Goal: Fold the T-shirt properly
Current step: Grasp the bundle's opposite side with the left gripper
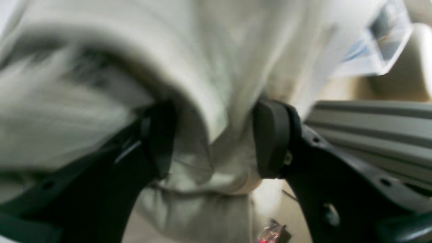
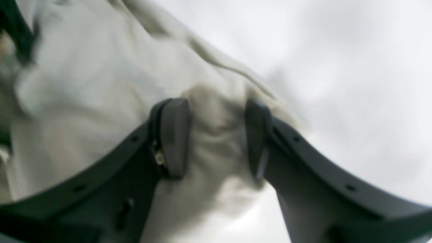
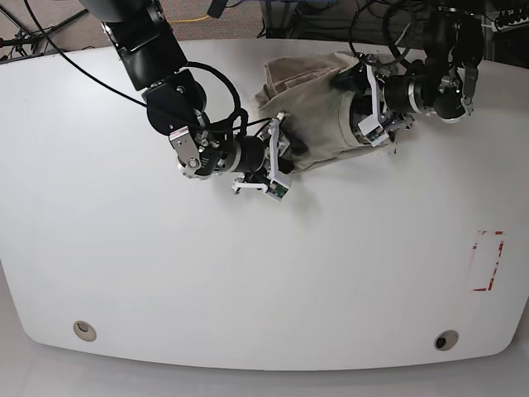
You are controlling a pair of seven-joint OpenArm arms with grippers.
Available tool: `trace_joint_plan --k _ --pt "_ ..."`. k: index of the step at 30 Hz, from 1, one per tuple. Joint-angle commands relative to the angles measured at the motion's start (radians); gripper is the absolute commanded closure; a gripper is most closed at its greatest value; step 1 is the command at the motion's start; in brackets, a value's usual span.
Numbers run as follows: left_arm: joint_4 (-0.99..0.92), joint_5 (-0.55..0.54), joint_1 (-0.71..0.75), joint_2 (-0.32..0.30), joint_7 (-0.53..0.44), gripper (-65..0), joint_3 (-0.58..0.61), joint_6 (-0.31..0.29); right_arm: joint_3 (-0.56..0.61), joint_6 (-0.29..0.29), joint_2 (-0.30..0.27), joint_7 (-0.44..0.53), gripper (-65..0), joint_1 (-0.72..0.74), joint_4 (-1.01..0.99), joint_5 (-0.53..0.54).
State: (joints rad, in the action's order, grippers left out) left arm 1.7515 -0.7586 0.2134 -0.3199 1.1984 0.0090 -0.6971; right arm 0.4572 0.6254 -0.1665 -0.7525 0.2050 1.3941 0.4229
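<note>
Judging by how it sags and bunches, the T-shirt (image 3: 318, 112) will handle as a light, limp thing: soft khaki-beige cotton, thin, wrinkly, with no stiffness to keep any shape once let go. It is held up crumpled above the desk, near the far edge of the white top (image 3: 248, 281), gathered in a loose bunch between the two arms rather than spread flat. Nothing about it looks fragile, and the matte weave should not slip much against rubbery pads; the likelier trouble is that a pinch catches more than one layer, or that a fold slumps as it is carried.

Both arms have hold of it. The left pincer (image 1: 214, 141) is closed on a thick bundle of cloth, its dark pads pressed into the folds on either side, at the bunch's right end in the base view. The right pincer (image 2: 216, 135) likewise grips a gathered wad at the bunch's near left end, cloth bulging between its grey pads.

Good places to take hold would be seams and hems, where the doubled fabric is firmer: shoulders, sleeve ends, the bottom edge. From these blurred wrist views I cannot tell which part of the garment each pincer has. The desk itself is smooth, hard and plain, so the cloth should slide over it easily when dragged flat
</note>
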Motion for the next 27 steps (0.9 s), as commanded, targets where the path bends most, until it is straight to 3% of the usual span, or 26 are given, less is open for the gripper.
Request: trace_joint_plan --k 1,8,13,17,22,27 --pt "-0.049 0.080 -0.029 -0.009 -0.007 -33.6 0.030 -0.001 -0.007 0.001 -0.005 0.024 -26.0 0.021 0.017 0.012" --pt "-0.177 0.247 -0.193 -0.002 -0.028 -33.3 0.197 -0.001 -0.007 0.001 -0.043 0.038 -26.0 0.020 0.057 0.012" --pt "-0.224 0.251 -0.332 -0.009 -0.101 -33.6 0.320 -0.001 -0.008 0.001 -0.071 0.041 -26.0 0.020 0.058 0.012" --pt "-0.278 0.251 -0.454 -0.009 -0.105 -33.6 0.401 -0.001 -0.033 0.001 -0.097 0.038 -26.0 -0.014 0.098 0.014" --pt "-0.376 0.247 -0.622 -0.005 -0.107 -33.6 0.466 -0.001 -0.125 0.001 -0.095 0.037 -26.0 -0.046 0.120 0.014" --pt "-0.315 0.250 -0.705 -0.026 -0.082 -33.2 0.474 -0.001 -0.171 0.000 -0.098 0.026 -26.0 -0.094 0.225 0.014"
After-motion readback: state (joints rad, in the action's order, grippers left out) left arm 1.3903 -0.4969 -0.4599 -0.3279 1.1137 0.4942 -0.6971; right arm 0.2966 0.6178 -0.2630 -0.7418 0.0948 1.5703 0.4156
